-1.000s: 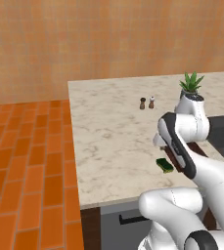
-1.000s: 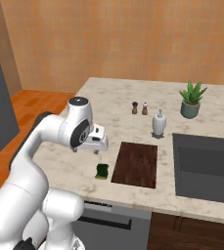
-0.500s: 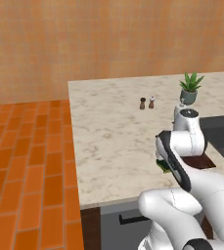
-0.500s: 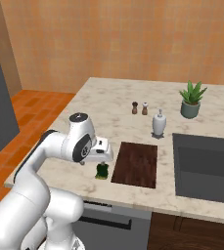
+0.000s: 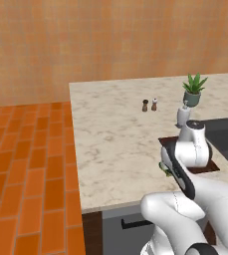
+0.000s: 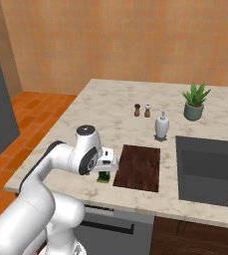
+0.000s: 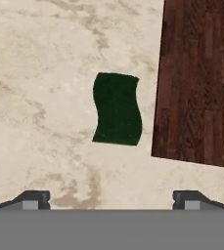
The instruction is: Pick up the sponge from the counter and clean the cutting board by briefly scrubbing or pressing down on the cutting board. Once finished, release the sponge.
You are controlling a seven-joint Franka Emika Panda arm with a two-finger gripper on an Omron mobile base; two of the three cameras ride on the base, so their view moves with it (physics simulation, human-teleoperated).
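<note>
- While the sponge (image 7: 117, 109) is lying flat on the counter (image 7: 40, 97), just beside the left edge of the cutting board (image 7: 201, 78) but apart from it, the gripper (image 7: 111, 197) is hanging above it with fingertips (image 7: 35, 197) spread wide and holding nothing.
- Judging by this, the pick-up step is in hand — the approach, with no grasp made yet.
- Seen from the right base camera, the hand (image 6: 105, 162) is sitting low over the sponge (image 6: 104, 177) near the counter's front edge, with the board (image 6: 139, 167) alongside.
- For the next move, the hand is needing to go straight down so the fingers are straddling the sponge's narrow width, then close on it.
- After that, the sponge is wanting a short carry sideways onto the board — then pressing down and letting go.
- One risk: the sponge's nearness to the board is leaving little room for the finger on that side.
</note>
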